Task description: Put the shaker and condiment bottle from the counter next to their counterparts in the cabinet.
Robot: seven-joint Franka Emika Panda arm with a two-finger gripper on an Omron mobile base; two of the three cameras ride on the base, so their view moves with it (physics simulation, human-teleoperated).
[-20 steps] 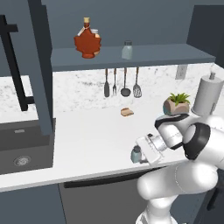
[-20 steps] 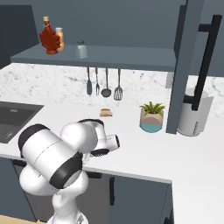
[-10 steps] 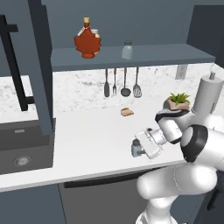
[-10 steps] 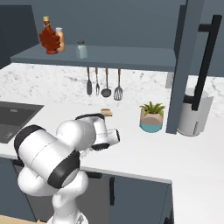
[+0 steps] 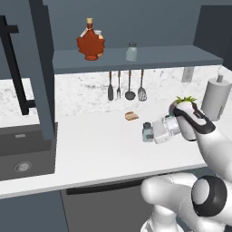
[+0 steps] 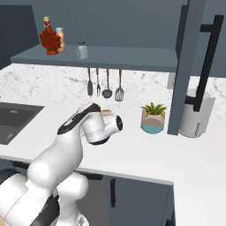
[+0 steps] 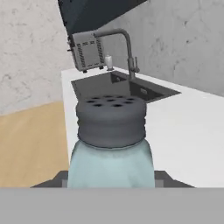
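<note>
Shaker (image 5: 147, 132), small and pale blue-green with a grey perforated cap, is held between the jaws of the gripper (image 5: 152, 132), which have closed narrowly on its glass body. It hangs above the white counter (image 5: 90, 154), lifted clear of the surface, just right of the counter's middle and nearer the front edge than the wall. In the hand view the shaker (image 7: 111, 140) sits upright and very close, its cap holes plain to see, with a sink (image 7: 122, 87), a curved tap (image 7: 124, 48) and a toaster (image 7: 87, 50) far beyond it.

Up on the shelf of the slate-blue cabinet (image 5: 136, 61), the maple-leaf condiment bottle (image 5: 90, 43) stands at the left, dark red-brown with a tan cap. An orange bottle (image 6: 60, 39) stands just beside it, partly hidden behind it from the left camera. A second shaker (image 5: 132, 52), a twin of the held one, stands to the right of those two on the same shelf, apart from them.

Below the shelf, four utensils (image 5: 126, 86) hang against the speckled wall. A small brown item (image 5: 132, 116) lies on the counter near the wall. A potted plant (image 6: 152, 118) and a paper towel roll (image 5: 214, 97) stand toward the right end.
</note>
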